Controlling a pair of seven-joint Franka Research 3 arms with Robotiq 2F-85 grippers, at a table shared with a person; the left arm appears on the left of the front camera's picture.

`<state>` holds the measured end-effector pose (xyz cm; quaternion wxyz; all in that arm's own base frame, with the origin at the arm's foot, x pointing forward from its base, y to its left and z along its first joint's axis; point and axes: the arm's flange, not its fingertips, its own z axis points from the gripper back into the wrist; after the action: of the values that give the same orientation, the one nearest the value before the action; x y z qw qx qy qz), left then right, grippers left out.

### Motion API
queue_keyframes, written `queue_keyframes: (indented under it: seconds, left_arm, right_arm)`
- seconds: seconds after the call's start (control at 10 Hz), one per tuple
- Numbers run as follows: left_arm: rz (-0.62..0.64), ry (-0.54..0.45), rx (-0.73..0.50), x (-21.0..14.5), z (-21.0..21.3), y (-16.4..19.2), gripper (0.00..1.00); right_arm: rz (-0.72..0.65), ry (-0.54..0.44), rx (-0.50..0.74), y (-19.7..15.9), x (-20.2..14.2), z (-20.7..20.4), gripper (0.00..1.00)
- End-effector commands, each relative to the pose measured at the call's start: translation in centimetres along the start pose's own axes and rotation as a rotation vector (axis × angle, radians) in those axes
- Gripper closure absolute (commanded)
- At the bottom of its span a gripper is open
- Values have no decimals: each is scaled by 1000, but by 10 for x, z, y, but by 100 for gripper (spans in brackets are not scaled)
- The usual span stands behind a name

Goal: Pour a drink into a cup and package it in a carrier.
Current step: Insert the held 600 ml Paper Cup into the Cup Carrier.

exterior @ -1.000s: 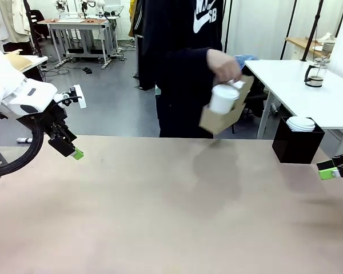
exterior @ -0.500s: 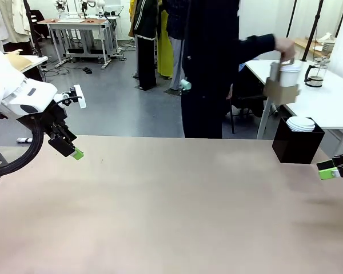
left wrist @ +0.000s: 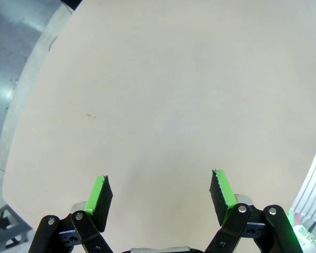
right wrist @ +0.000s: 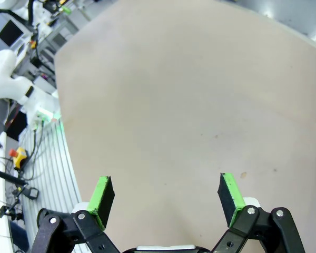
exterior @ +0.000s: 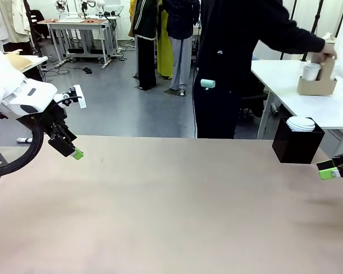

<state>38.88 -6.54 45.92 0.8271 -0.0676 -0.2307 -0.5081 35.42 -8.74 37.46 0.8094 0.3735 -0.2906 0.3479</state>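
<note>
Way off beyond the right tool (exterior: 329,170), on a white side desk (exterior: 291,85) in the background, sits the carrier (exterior: 317,83): plain brown cardboard, boxy base, upright centre handle that a person's hand (exterior: 328,50) is gripping from above. The cup (exterior: 311,71) stands in one of its slots, plain white paper, only the top part poking out. Closer to the right tool, just up and left of it, there's a black box (exterior: 296,142) with white lids (exterior: 300,123) stacked inside. Left tool (exterior: 75,153) hangs over the beige desk (exterior: 171,217), fingers (left wrist: 101,194) spread apart, nothing in them. Right tool's fingers (right wrist: 229,193) also stand wide apart and bare.
</note>
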Motion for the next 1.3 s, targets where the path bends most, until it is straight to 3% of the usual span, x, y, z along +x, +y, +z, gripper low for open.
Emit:
queue_keyframes:
  seconds: [0.0, 1.2]
  left_arm:
    - [11, -4, -5, -1, 1, -1, 6]
    - [11, -4, -5, -1, 1, -1, 6]
  right_arm:
    - [8, -10, -1, -2, -1, -1, 0]
    - [8, -10, -1, -2, -1, -1, 0]
